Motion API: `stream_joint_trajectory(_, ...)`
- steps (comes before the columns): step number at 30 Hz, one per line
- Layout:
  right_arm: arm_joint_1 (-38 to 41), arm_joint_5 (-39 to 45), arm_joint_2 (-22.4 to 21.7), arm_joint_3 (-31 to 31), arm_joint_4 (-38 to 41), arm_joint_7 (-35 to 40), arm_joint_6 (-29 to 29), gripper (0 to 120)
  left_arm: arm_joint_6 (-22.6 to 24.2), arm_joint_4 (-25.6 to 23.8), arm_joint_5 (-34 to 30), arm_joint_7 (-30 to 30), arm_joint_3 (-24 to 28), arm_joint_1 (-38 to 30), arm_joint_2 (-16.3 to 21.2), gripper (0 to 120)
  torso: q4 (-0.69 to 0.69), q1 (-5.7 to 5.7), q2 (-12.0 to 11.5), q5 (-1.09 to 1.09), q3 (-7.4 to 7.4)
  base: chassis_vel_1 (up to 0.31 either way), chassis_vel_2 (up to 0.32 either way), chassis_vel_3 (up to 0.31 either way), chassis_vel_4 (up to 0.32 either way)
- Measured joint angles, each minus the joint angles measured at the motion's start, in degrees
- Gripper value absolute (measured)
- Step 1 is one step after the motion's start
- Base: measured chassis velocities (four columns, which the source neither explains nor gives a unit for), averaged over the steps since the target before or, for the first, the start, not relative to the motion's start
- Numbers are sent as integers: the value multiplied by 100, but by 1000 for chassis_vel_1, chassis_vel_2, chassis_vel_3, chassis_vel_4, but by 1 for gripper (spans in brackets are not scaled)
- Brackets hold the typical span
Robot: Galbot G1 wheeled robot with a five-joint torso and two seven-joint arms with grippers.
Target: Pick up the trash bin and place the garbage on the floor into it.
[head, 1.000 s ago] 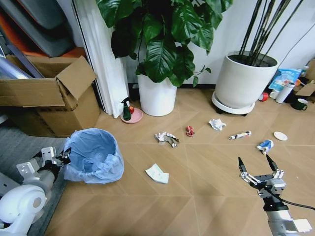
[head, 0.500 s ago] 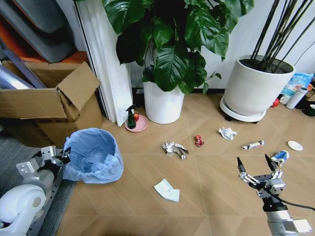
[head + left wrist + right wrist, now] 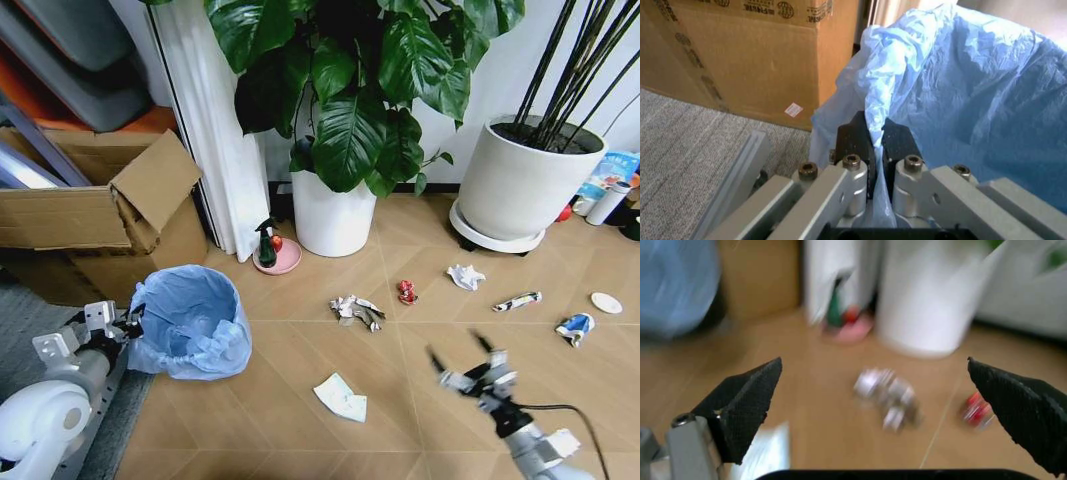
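The trash bin (image 3: 190, 322), lined with a crinkly light-blue bag (image 3: 960, 85), stands on the floor (image 3: 300, 440) at the left. My left gripper (image 3: 133, 320) is shut on its rim and bag (image 3: 873, 145). Garbage lies scattered: a flat white tissue (image 3: 341, 397), a crushed wrapper (image 3: 355, 310), a red can (image 3: 406, 291), a crumpled tissue (image 3: 464, 276), a tube (image 3: 516, 300), a blue-white packet (image 3: 575, 325) and a white lid (image 3: 606, 302). My right gripper (image 3: 456, 347) hovers open over the floor, facing the wrapper (image 3: 890, 397) and can (image 3: 977, 410).
An open cardboard box (image 3: 110, 200) stands behind the bin, on grey carpet (image 3: 687, 145). Two white plant pots (image 3: 335, 215) (image 3: 515, 190) line the back wall. A green spray bottle on a pink dish (image 3: 270, 250) sits by the nearer pot.
My right gripper has swung left, toward the middle of the floor, and now appears blurred. The left gripper still holds the bin's rim. The view has shifted slightly.
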Motion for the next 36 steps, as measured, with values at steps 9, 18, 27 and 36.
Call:
stream_joint_trajectory(9,312,-42,-958,-860,-641,-1,-114,100,0,-30,96,-2,25,30,-53,0,-1,0,0,3,0,0,0,0,0)
stream_joint_trajectory(18,809,-296,-1271,-1482,-1250,-74,-73,100,29,80,131,-22,270,-136,73,0,-1,0,0,3,0,0,0,0,0)
stream_joint_trajectory(27,1216,-308,-1212,-2145,-1622,-314,166,100,44,103,184,-13,317,-97,68,0,-1,0,0,3,0,0,0,0,0)
stream_joint_trajectory(36,1918,260,-1357,-3183,-1665,-272,-78,100,90,-89,235,-45,239,100,86,0,-1,1,0,3,1,0,0,0,0)
